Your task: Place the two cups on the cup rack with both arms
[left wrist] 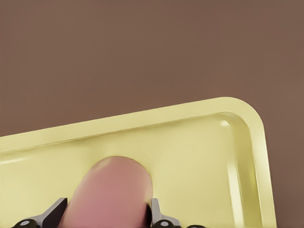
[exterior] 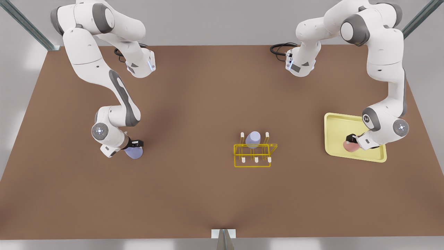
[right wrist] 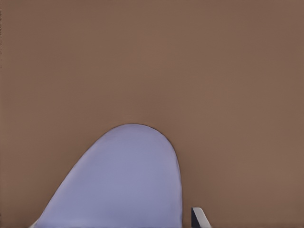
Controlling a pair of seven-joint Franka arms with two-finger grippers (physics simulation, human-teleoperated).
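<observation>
Left hand [exterior: 351, 140] is clamped on the pink cup [exterior: 350, 146], fingers [left wrist: 159, 217] on either side of it, over the tray [exterior: 347, 119] at the front view's right of the rack [exterior: 255, 155]. Right hand [exterior: 136, 143] is open around a lavender cup [exterior: 133, 152] over the bare counter [exterior: 194, 194], well off the rack toward the front view's left. A second lavender cup [exterior: 253, 139] sits on the rack's far side among the white-tipped pegs.
</observation>
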